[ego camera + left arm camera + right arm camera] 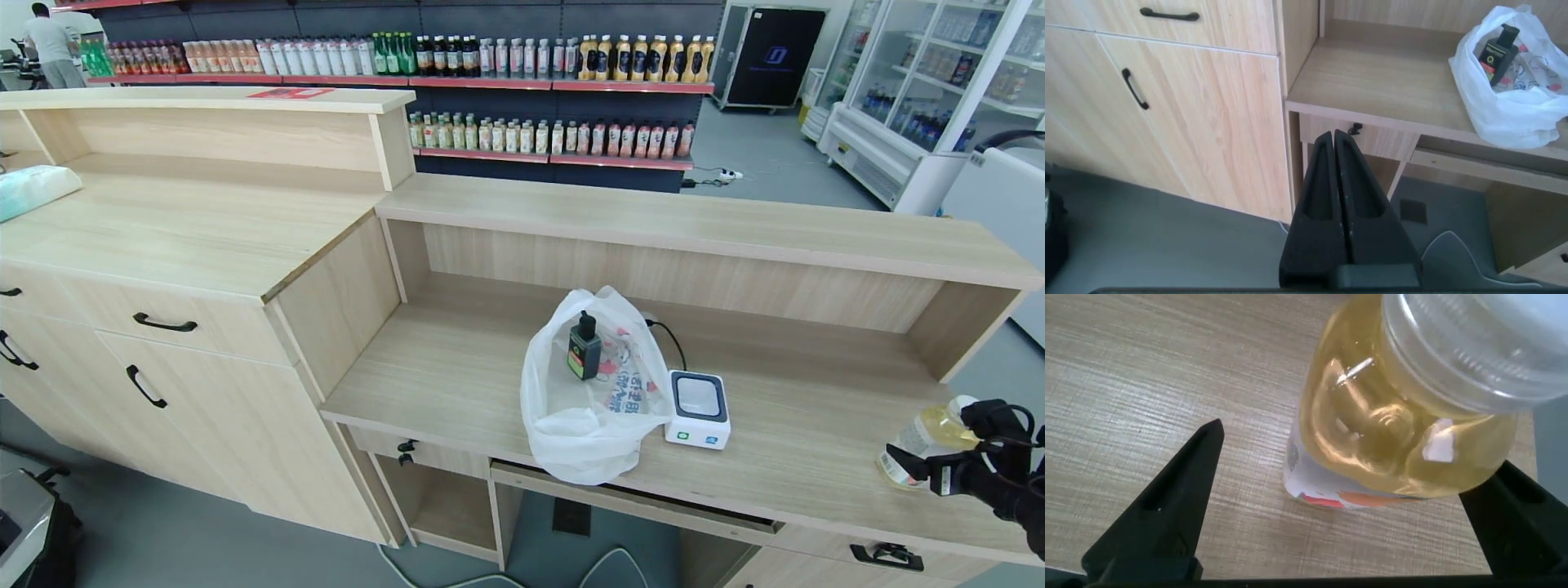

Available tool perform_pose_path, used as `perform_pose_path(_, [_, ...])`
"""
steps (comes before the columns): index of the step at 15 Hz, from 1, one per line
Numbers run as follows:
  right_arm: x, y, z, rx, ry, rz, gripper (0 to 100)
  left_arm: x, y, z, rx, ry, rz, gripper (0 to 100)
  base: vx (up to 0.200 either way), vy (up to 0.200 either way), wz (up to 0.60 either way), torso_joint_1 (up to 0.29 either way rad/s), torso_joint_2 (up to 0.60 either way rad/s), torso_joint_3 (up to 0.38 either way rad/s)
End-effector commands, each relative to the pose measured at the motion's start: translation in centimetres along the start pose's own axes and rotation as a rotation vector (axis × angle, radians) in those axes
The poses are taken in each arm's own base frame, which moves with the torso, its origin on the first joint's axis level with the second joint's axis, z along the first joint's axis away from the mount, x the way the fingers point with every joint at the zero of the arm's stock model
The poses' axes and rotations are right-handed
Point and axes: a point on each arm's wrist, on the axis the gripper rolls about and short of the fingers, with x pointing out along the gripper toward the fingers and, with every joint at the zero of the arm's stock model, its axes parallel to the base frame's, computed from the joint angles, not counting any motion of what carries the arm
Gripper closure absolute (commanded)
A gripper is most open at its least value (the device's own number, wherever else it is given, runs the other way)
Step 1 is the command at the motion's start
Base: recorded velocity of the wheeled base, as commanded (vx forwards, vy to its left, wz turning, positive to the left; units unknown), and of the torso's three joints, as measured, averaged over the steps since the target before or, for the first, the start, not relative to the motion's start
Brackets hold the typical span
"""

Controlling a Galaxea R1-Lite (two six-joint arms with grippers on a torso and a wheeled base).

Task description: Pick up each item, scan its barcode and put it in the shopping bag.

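Right side first: my right fingers (1167,514) are spread wide around the bottle (1404,433) of yellow liquid. Up close from the right wrist, one finger is clearly apart from the bottle, with bare counter (1127,384) grain between us. The other finger is just beside the far side of the label, and I cannot tell whether it touches. The clear cap is nearest the camera and the label end is down toward the wood.

The head view gives me the wider layout. The bottle sits near the counter's right front edge, well apart from the white scanner (698,408). The scanner is just beside the shopping bag (571,425), on the bag's right, and a black cable (671,339) runs behind it. The white bag is slumped open at the counter's front edge, with a dark bottle (584,349) upright inside it.

Now my left fingers (1333,163): they are pressed flat together with nothing between them. From the left wrist I see them hanging low, off the counter, above the grey floor (1167,229) and in front of the small drawer (1200,122) with its black lock. The bag is far off, up on the counter.
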Motion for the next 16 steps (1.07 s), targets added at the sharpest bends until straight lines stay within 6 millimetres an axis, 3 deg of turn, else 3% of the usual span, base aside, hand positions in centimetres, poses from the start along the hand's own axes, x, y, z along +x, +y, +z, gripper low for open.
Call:
perform_pose_path(1, [0.6,0.4,-0.3,-0.003,0.0,0.012,0,0.0,0.0,0.0,0.0,0.0,0.002,100,0.0,0.0,0.0,0.0,0.0,0.0])
perform_pose_path(13, [2.7,0.7,-0.3,-0.025,-0.005,-0.027,0,0.0,0.0,0.0,0.0,0.0,0.001,100,0.0,0.0,0.0,0.0,0.0,0.0])
perform_pose_path(14, [2.8,0.7,-0.3,-0.027,-0.006,-0.028,100,0.0,0.0,0.0,0.0,0.0,-0.001,100,0.0,0.0,0.0,0.0,0.0,0.0])
perform_pose_path(16, [2.8,0.6,-0.3,-0.028,-0.007,-0.028,100,0.0,0.0,0.0,0.0,0.0,0.001,100,0.0,0.0,0.0,0.0,0.0,0.0])
